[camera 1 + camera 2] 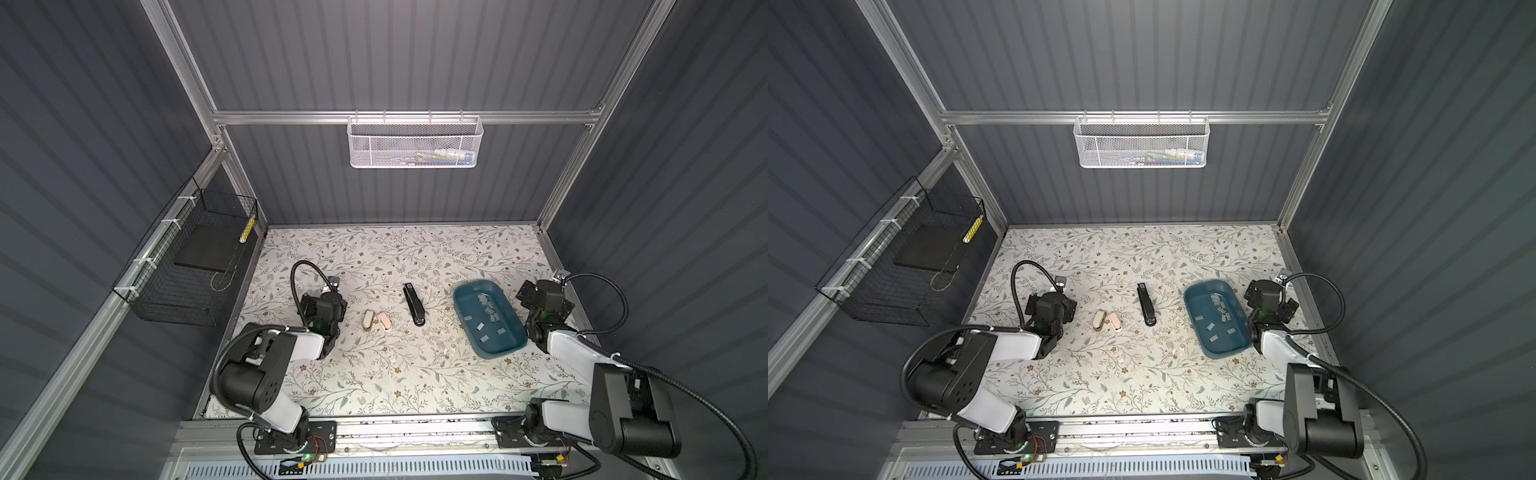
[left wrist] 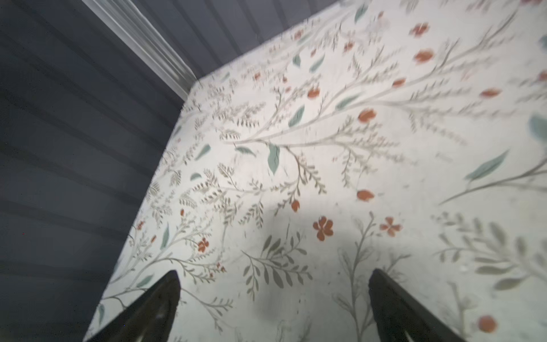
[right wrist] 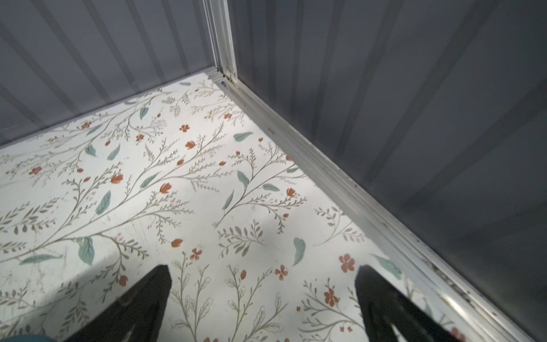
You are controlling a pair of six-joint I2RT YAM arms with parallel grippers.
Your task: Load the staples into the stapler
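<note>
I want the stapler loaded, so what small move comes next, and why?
Probably swing the right pincer over the tray and lower it toward one strip of staples: it stands open and empty beside the tray, the staples lie loose inside, and the black stapler lies free.

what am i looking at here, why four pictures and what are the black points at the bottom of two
A left arm and a right arm, both robot arms, stand at the near edge of a flowered table. The two wide pictures come from two overhead cameras and show nearly the same view. The other two come from cameras on the arms' wrists. The black points there are the tips of the left claw and the right claw, both open and holding nothing. On the table lie a black stapler, a beige stapler and a pink stapler side by side, and a blue tray with grey staples in it.
</note>
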